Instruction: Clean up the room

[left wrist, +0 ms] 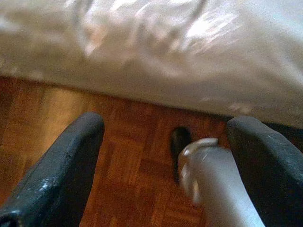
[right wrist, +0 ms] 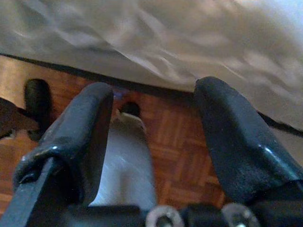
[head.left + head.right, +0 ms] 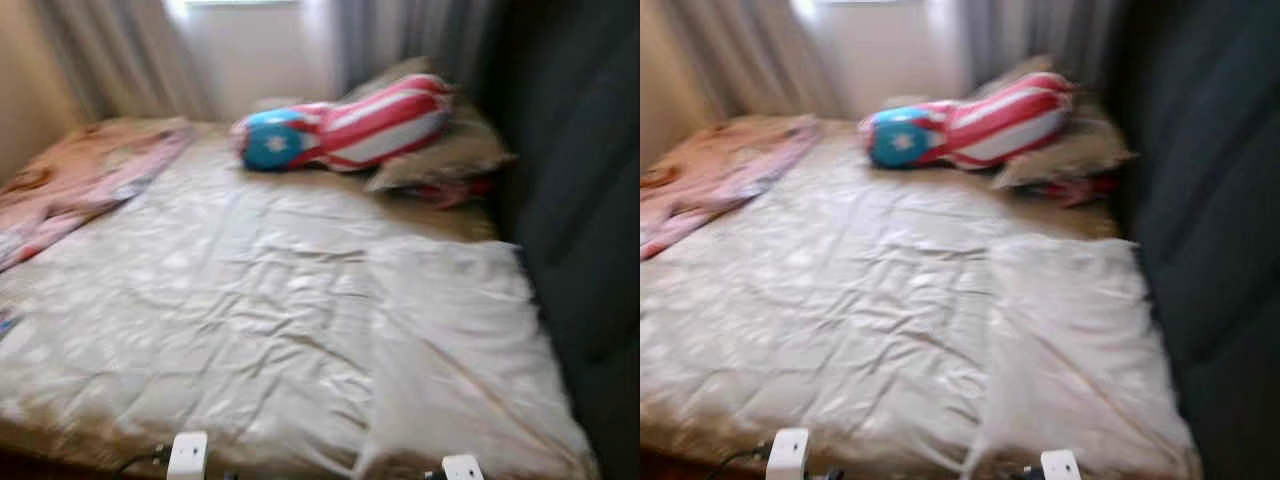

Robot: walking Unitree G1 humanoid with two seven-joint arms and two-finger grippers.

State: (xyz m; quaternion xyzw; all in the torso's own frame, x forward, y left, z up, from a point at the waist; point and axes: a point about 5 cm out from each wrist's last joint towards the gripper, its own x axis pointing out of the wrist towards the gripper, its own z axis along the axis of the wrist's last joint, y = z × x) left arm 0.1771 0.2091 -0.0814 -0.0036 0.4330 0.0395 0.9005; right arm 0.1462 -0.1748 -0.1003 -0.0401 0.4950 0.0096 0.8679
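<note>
Two grippers hang low at the foot of the bed, both with nothing in them. From where I stand, the left gripper (image 1: 165, 161) has its two long black fingers (image 1: 61, 165) spread wide apart over the reddish-brown parquet floor (image 1: 132, 156), and the right gripper (image 2: 154, 137) is likewise splayed, its fingers framing more of that wood floor and a person's grey-trousered leg below. Neither touches the bedding; both point at the mattress edge just beyond them. I'd judge the arms are held down and slack because the robot is only arriving or looking, not yet reaching. The head views are blurred, which fits a body in motion.

Just past the grippers, the wrinkled cream-white quilted bedspread (image 3: 280, 300) drapes over the near edge and covers most of the bed. It is creased but fairly flat. A fold line runs up its right part, where a paler panel lies.

Farther off, on the robot's left, a rumpled pink and orange patterned blanket (image 3: 90, 175) lies bunched along the bed's side, probably the likeliest thing to tidy. At the far end, a long cushion with red and white stripes and a blue patch bearing a white star (image 3: 340, 130) leans across a tan pillow (image 3: 450, 150). Behind them hang grey curtains (image 3: 120, 50) beside a bright window.
</note>
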